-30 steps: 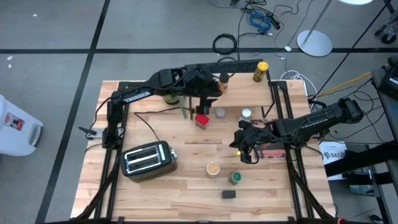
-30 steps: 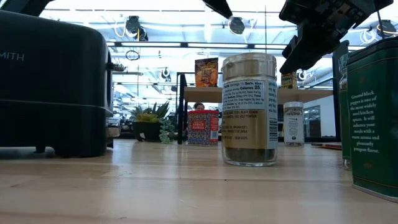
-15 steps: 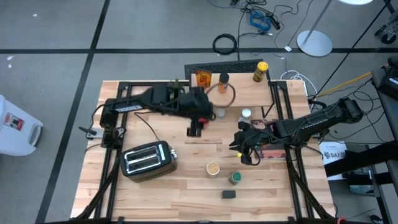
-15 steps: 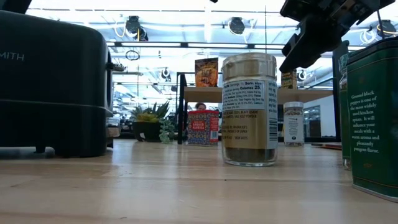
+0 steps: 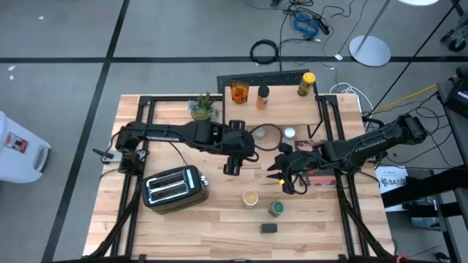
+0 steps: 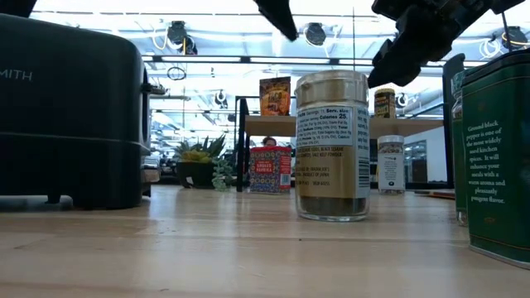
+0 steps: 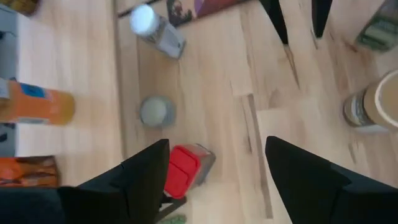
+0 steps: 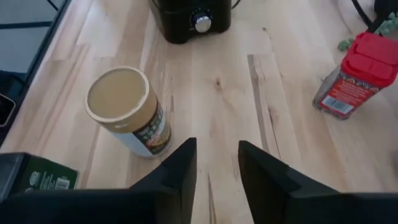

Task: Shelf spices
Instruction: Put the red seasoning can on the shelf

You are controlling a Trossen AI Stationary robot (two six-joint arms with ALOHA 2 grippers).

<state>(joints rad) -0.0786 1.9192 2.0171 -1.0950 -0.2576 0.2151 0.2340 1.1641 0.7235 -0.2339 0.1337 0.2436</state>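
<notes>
The shelf [image 5: 285, 108] stands at the table's far side and carries an orange packet [image 5: 238, 92], an orange bottle [image 5: 262, 96] and a yellow jar [image 5: 306, 84]. On the table by its legs stand a grey-lidded jar [image 7: 155, 111], a white-lidded jar [image 5: 289, 134] and a red-lidded jar [image 7: 183, 171]. Nearer the front stand a tan-lidded jar [image 5: 251, 197] and a green tin [image 5: 276, 209]. My left gripper [image 5: 231, 169] hovers open over mid-table, above and near of the red-lidded jar. My right gripper [image 5: 280, 177] hovers open, right of it, above the tan-lidded jar [image 8: 124, 109].
A black toaster [image 5: 175, 186] stands at the near left. A potted plant [image 5: 201, 108] sits left of the shelf. A small black tin [image 5: 269, 228] lies near the front edge. A flat reddish packet [image 5: 320, 179] lies under the right arm.
My left gripper has drawn back from the shelf's left end toward the table's near edge, staying open, and now hangs over mid-table. This uncovers the plant and the orange packet in the high view. My right gripper has stayed nearly in place.
</notes>
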